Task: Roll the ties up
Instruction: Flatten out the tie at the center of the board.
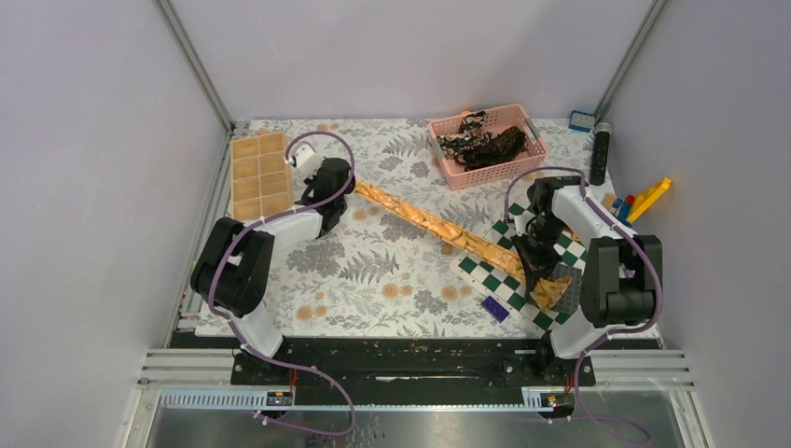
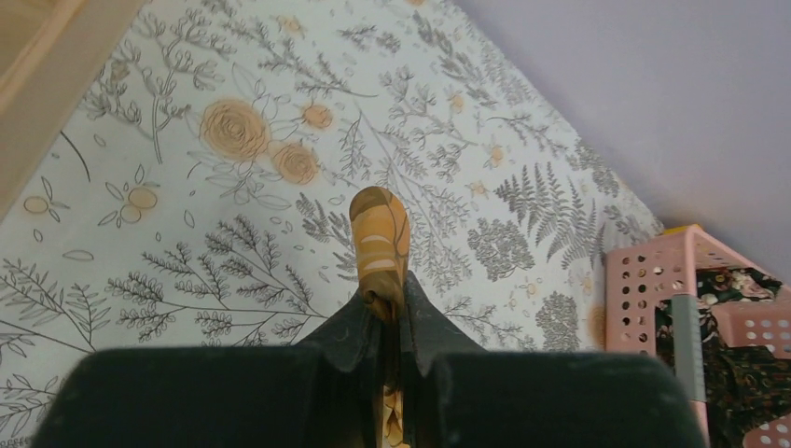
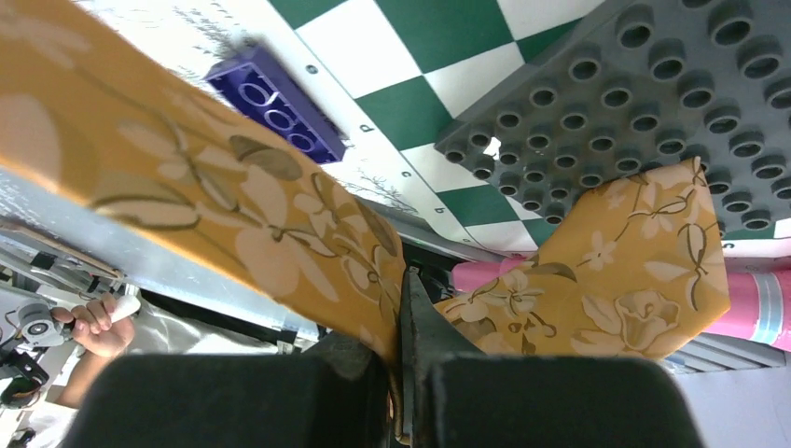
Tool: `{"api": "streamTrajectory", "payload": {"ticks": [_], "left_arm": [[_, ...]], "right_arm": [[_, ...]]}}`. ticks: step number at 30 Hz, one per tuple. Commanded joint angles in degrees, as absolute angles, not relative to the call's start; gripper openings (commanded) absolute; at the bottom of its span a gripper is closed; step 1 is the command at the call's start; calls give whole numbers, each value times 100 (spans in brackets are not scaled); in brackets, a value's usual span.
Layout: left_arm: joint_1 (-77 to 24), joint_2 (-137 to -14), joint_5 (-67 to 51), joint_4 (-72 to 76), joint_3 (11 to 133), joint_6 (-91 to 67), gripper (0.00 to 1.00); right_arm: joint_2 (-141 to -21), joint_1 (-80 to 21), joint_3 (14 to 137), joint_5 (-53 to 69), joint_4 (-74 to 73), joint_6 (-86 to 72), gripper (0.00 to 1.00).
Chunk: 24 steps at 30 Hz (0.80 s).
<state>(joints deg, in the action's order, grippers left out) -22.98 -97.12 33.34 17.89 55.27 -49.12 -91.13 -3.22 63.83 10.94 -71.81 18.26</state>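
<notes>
Setting: lab test booth. Plain grey walls (image 1: 84, 168); metal corner posts (image 1: 198, 67); black rail (image 1: 410, 359) I am bolted to; flowered tablecloth (image 1: 392, 271); toy bricks (image 1: 650, 196) beside me.

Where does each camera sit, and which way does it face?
Top external: above, behind the bases, facing down on the table; both arms show.
Left wrist: on the left arm, facing the flowered tablecloth; left gripper shows, shut on the golden tie.
Right wrist: on the right arm, facing the checkered board; right gripper shows, shut on the tie.
Shared: all three show the tie.
</notes>
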Motion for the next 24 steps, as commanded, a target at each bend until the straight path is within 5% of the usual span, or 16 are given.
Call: {"api": "streamTrajectory", "payload": {"ticks": [1,12,24], "left_arm": [[-2292,-9890,3815,1869,5577,-5360,0],[-2602,-9882,4731,215,5467,-6440,0],[-2616,-9844,4337,-1039,5557,-7276,0]], "right_arm": [[-9117,-254,6360,515,-7215,1741,0],[-9536,-176,6164,353,-7070,1669,0],[-8892,-172,5678,162,-7046,1549,0]]}}
